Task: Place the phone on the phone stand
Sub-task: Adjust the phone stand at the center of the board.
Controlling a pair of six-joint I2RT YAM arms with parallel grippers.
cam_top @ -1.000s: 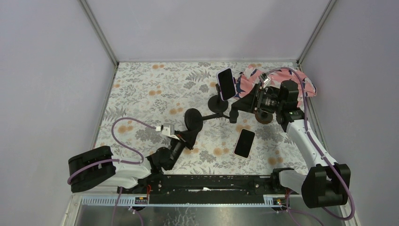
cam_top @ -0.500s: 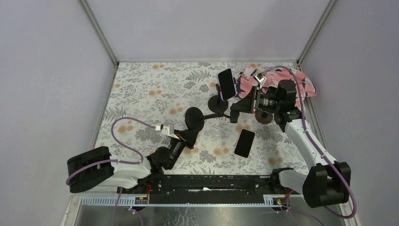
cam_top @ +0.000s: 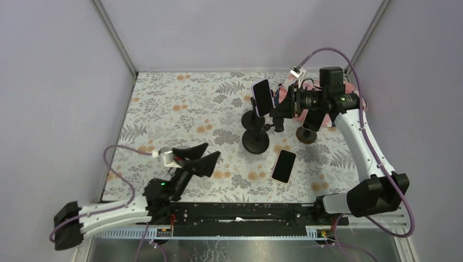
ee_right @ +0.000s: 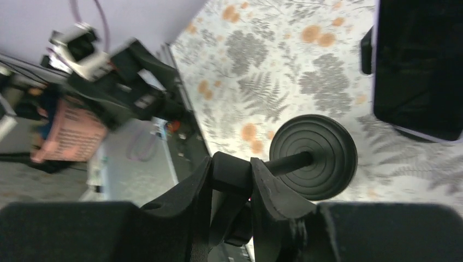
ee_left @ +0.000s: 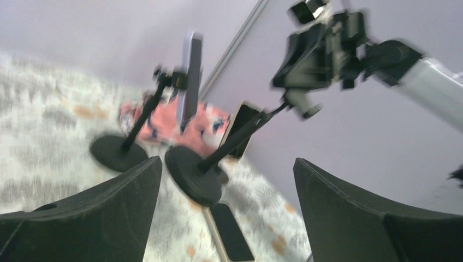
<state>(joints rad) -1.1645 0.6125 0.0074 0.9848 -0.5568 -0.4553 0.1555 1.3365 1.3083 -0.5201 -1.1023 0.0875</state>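
A dark phone (cam_top: 284,165) lies flat on the floral cloth, also low in the left wrist view (ee_left: 229,232). A black phone stand (cam_top: 255,143) with a round base (ee_right: 313,156) leans on its rod (ee_left: 235,141). My right gripper (cam_top: 277,117) is shut on the knob at the top of this phone stand (ee_right: 232,172). My left gripper (cam_top: 212,150) hangs open and empty at the near left, well back from the stand, its fingers (ee_left: 82,218) spread wide.
A second stand (cam_top: 252,121) just behind carries a lilac-cased phone (cam_top: 262,97), (ee_left: 191,82). A third stand with a brown base (cam_top: 307,135) is under the right arm. A pink cloth (cam_top: 352,98) lies at the back right. Walls enclose the mat.
My left gripper opened, let go of the stand's base and drew back to the near left. My right gripper closed on the stand's top and swung it rightward, nearer upright.
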